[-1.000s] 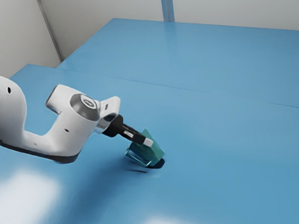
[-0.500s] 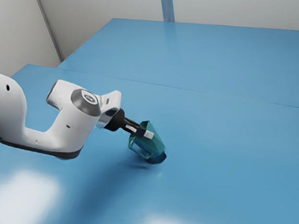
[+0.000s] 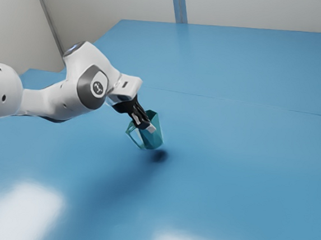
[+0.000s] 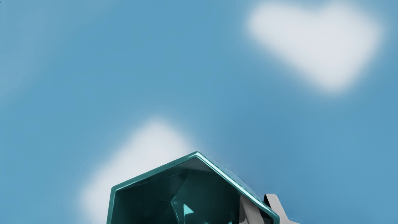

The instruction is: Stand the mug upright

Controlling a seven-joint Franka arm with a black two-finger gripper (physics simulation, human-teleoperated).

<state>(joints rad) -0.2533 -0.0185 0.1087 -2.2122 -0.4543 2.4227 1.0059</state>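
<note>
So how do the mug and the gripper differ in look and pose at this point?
The mug is teal and glossy, while the gripper is black with pale tips. The mug is a hollow, faceted vessel, while the gripper has two slim jaws, shut on the mug's wall from inside and outside. Both are tilted, and both appear to be above the table.

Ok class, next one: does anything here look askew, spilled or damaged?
The mug looks askew: it tilts in the gripper, one finger inside its wall and one outside. It seems to hang above the table, its shadow below it. I see no spill or damage.
</note>
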